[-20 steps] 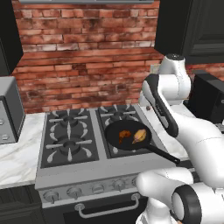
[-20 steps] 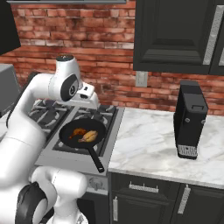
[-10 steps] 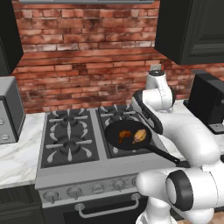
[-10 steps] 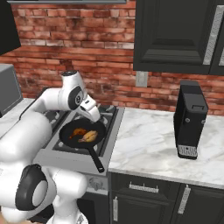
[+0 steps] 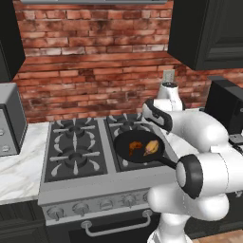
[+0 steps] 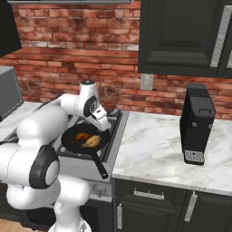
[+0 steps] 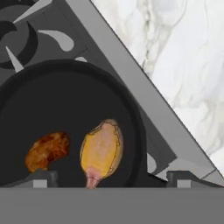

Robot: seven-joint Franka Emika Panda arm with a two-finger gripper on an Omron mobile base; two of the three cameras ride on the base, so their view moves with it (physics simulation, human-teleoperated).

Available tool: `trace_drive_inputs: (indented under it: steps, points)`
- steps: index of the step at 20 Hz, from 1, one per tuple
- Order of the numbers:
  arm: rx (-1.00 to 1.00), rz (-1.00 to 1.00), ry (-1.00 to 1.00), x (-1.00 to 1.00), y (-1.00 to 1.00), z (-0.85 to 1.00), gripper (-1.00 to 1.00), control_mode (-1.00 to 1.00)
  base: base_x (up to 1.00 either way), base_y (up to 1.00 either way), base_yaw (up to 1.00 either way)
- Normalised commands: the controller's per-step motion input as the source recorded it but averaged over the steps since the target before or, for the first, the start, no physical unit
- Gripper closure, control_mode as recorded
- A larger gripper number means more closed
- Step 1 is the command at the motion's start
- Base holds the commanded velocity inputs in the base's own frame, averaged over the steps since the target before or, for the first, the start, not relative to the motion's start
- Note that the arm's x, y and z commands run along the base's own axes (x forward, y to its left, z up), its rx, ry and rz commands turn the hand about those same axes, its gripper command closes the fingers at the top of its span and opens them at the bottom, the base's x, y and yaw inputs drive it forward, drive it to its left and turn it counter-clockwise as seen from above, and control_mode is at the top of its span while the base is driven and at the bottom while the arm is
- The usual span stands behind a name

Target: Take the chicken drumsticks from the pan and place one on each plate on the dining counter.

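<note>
— Where's the food right now?

— Both in the frying pan (image 5: pixel 139 147), which sits on the front right burner of the stove (image 5: pixel 76 156). The golden-tan drumstick (image 7: pixel 101 150) lies beside the darker reddish-orange drumstick (image 7: pixel 47 150), close together, though I can't tell if they touch.

— And the hand?

— Hovering over the pan, the gripper (image 7: pixel 109 178) looking down into it. Its two fingers (image 7: pixel 40 178) stand well apart, one near the dark piece, the other past the pan's rim, with the tan piece's bone end between them. Nothing clamped.

— The pan's handle?

— It points toward the stove's front edge, on the side of the marble bench (image 6: pixel 158 149) where the black coffee machine (image 6: pixel 197 123) stands.
</note>
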Motion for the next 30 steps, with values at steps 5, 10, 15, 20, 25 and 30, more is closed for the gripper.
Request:
trace_drive_inputs:
  steps: [5, 10, 15, 20, 25, 30]
  points:
    - [-0.02, 0.0, 0.08, 0.3, 0.03, -0.49, -1.0, -1.0, 0.0, 0.0, 0.0]
    - [0.0, 0.0, 0.1, -0.07, 0.12, -0.33, -1.0, -1.0, 0.0, 0.0, 0.0]
    - [0.0, 0.0, 0.03, -0.09, 0.15, -0.3, -1.0, -1.0, 0.0, 0.0, 0.0]
    - [-0.01, 0.0, 0.02, 0.04, 0.07, -0.43, -1.0, -1.0, 0.0, 0.0, 0.0]
    - [0.0, 0.0, 0.0, 0.06, 0.0, -0.35, -1.0, -1.0, 0.0, 0.0, 0.0]
    - [0.0, 0.0, 0.0, 0.11, 0.0, -0.23, -1.0, -1.0, 0.0, 0.0, 0.0]
